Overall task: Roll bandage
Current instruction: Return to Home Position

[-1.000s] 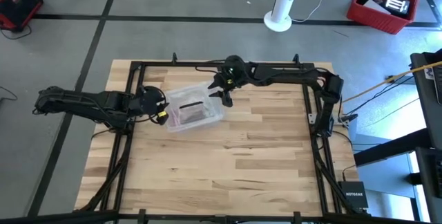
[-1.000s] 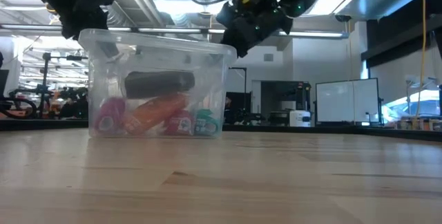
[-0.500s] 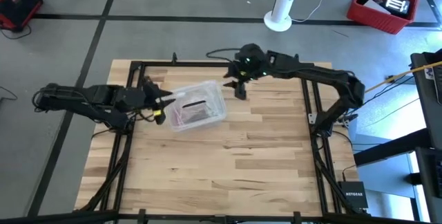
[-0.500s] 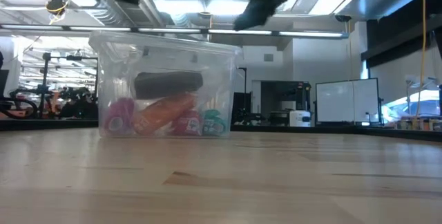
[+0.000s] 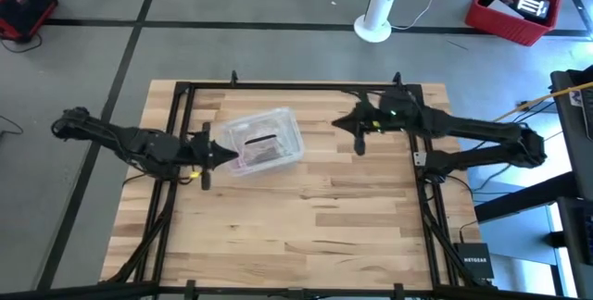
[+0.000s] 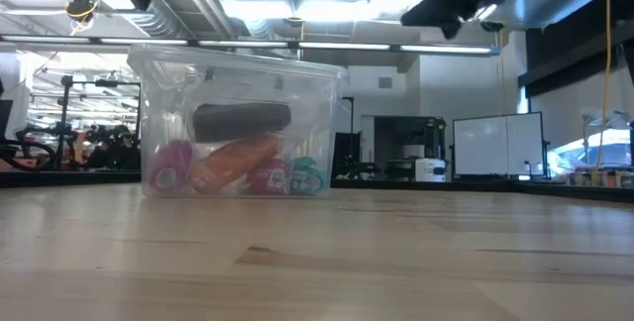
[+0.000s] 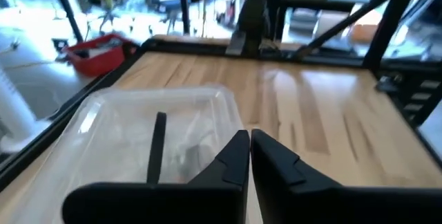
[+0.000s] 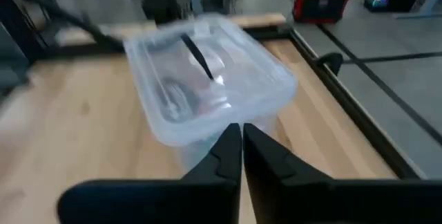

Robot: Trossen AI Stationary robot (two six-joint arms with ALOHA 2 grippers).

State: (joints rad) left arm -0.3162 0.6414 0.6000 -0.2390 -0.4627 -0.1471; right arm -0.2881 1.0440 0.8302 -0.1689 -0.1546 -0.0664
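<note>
**Both pincers drawn off the closed container**

Since a second ago, the right pincer (image 5: 357,139) has been pulled away from the far right corner of the clear lidded container (image 5: 263,141) and is now held well apart from it on its right side. The left pincer (image 5: 222,156) has been lifted away and is now held above the container's height, near its left edge. The container was turned slightly on the worktop (image 5: 315,217) early in that second and has not been shifted since.

The rolled bandage (image 6: 243,120) is seen inside the container, lying on top of the coloured rolls (image 6: 230,167), with the lid on. The packing is therefore judged finished, with only the arms' retreat left.

In both wrist views the fingers are pressed together and nothing is held.
</note>
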